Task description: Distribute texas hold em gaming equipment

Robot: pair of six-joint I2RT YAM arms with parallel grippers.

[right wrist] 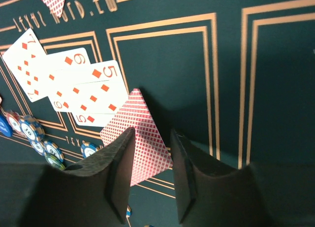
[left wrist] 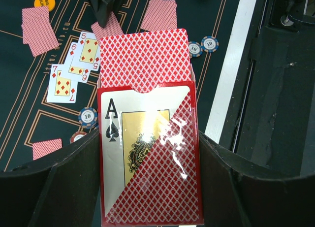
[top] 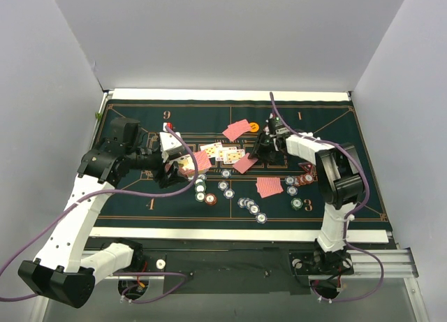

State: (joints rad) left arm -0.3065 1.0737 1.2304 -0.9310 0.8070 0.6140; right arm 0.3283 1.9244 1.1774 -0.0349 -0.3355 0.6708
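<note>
My left gripper [top: 183, 170] [left wrist: 149, 138] is shut on a red card box [left wrist: 147, 163] with an ace of spades on its front; red-backed cards [left wrist: 142, 54] stick out of its open top. My right gripper [top: 260, 153] [right wrist: 152, 136] is open, its jaws apart just above a single red-backed card [right wrist: 142, 133] [top: 244, 163]. The card reaches under the left finger. Three face-up diamonds, 7, 6 and 5 [right wrist: 69, 79] [left wrist: 74, 64] [top: 223, 152], lie fanned mid-mat. An orange disc [top: 253, 127] [left wrist: 43, 0] lies at the back.
More red-backed cards lie on the green felt mat [top: 140, 203]: an overlapping pair at the back centre [top: 236, 129], another at the front right [top: 269, 187]. Poker chips sit in groups at the front centre [top: 209, 195], [top: 253, 207] and right [top: 300, 182]. White walls enclose the mat.
</note>
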